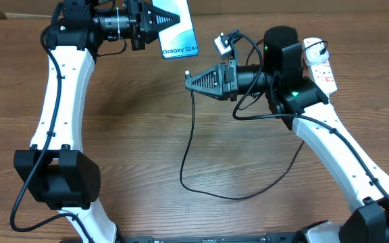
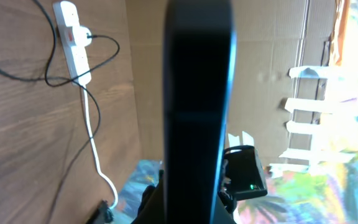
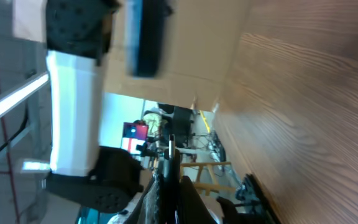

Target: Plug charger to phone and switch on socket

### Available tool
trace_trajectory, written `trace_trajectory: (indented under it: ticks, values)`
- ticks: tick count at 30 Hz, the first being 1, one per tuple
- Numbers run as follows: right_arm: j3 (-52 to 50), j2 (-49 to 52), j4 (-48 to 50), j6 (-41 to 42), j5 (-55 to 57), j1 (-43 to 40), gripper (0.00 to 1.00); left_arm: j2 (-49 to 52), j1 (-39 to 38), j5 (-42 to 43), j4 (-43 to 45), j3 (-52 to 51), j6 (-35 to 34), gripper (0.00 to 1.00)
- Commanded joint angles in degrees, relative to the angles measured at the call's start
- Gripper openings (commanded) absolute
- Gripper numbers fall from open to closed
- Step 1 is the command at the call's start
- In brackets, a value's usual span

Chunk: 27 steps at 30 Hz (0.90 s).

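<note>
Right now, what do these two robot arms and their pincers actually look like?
The left arm and right arm have smooth white shells joined by chunky black joint housings, some with a small green light. Thin black cables loop alongside them. The left gripper and right gripper are black ribbed wedges tapering to a point.
</note>
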Motion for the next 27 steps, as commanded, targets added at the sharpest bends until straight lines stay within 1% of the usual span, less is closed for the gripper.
trace_trajectory:
  ticks: [1, 6, 15, 27]
  values:
    - [0.72, -0.22, 3.76, 7.85, -3.72, 0.00, 0.04, -0.92, -0.11, 2.80, 0.22, 1.01, -2.64, 0.04]
    - [0.72, -0.22, 4.50, 10.67, -3.80, 0.24, 0.04, -0.92, -0.83, 2.80, 0.09, 1.01, -2.67, 0.04]
    - [0.72, -0.22, 7.52, 12.33, -1.42, 2.14, 0.04, -0.92, -1.60, 2.82, 0.07, 1.01, -2.60, 0.04]
    - [0.72, -0.22, 7.80, 12.22, -0.07, 1.40, 0.04, -0.92, -0.79, 4.46, 0.07, 1.01, -1.79, 0.04]
